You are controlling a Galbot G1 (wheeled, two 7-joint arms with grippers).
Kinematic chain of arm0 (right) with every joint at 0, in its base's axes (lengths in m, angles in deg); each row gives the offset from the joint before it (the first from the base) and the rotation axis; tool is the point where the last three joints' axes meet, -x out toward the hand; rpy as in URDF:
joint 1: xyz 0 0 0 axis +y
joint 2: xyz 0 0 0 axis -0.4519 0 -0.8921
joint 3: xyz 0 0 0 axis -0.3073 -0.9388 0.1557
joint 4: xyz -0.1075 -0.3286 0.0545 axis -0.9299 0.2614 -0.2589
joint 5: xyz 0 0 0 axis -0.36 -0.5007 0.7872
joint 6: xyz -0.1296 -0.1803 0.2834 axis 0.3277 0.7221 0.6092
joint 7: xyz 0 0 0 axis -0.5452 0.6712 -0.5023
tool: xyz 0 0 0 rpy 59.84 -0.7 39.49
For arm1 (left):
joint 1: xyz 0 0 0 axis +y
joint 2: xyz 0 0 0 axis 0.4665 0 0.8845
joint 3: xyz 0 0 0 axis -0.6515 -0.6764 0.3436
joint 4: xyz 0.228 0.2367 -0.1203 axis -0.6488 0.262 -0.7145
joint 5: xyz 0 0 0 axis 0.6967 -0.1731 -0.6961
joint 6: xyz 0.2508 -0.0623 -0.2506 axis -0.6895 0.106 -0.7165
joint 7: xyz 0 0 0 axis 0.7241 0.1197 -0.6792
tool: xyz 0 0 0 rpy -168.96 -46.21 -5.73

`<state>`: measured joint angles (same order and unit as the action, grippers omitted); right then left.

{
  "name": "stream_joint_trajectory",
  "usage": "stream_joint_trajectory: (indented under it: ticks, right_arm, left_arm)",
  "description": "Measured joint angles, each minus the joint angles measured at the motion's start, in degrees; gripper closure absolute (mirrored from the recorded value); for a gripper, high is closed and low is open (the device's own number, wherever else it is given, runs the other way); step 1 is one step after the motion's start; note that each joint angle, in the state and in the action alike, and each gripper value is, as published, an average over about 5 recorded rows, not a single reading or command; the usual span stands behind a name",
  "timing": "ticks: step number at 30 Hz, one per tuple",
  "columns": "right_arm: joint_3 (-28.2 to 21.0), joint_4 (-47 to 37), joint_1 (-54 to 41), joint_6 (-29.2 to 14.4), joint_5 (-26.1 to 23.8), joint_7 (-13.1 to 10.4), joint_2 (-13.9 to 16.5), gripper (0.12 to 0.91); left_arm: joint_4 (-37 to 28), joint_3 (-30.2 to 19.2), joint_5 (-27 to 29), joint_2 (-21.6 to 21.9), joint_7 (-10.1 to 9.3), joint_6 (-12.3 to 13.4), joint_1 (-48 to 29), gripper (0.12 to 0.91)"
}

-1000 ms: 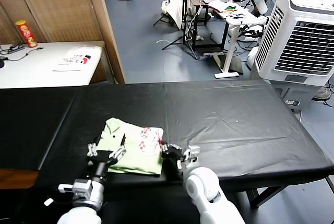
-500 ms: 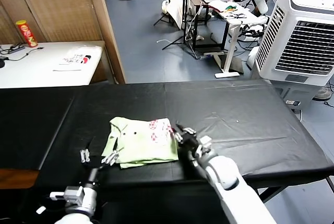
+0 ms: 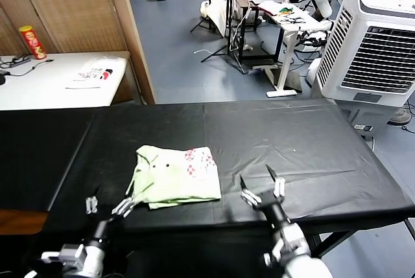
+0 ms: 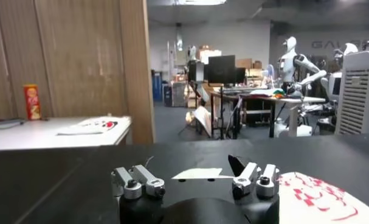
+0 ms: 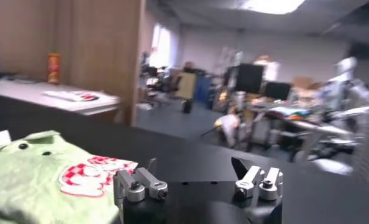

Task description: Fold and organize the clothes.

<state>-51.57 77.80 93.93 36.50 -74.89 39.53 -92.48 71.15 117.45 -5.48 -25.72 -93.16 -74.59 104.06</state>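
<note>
I am looking down at the shirt, which is lying folded into a compact rectangle on the black table, toward my left of centre, its long axis running side to side across the table and the collar end pointing to my left. My left gripper is sitting just off the shirt's near left corner, fingers spread wide and gripping nothing. My right gripper is hanging beside the shirt's right edge, apart from it, jaws fully spread and empty too. I am judging the left one nearer the cloth, so any last tidy would come from that side. The right wrist view is showing the pink-red patch and two dark buttons up close, while the left wrist view is catching most of that patch. A white packet is lying on the far white table, well apart.
</note>
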Motion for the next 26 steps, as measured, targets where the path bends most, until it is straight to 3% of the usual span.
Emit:
stream_joint_trajectory:
  ticks: [6, 14, 18, 26]
  right_arm:
    - [2.9, 6.8, 13.3, -1.6, -1.3, -3.6, -2.3, 0.227]
    - [3.2, 13.1, 24.8, 1.6, -0.2, -8.6, -3.4, 0.227]
    - [3.5, 14.3, 27.3, 2.9, 0.5, -9.3, -3.2, 0.227]
    - [3.6, 14.9, 28.6, 3.1, 0.4, -9.3, -3.2, 0.227]
  left_arm:
    - [1.8, 1.8, -2.5, 1.8, -2.04, 1.2, 6.8, 0.232]
    - [5.9, 3.0, -5.0, 2.3, -4.63, -3.9, 14.3, 0.232]
    - [6.7, 3.1, -5.1, 2.2, -4.69, -5.7, 15.2, 0.232]
    - [6.8, 3.2, -5.7, 2.1, -4.44, -6.1, 15.9, 0.232]
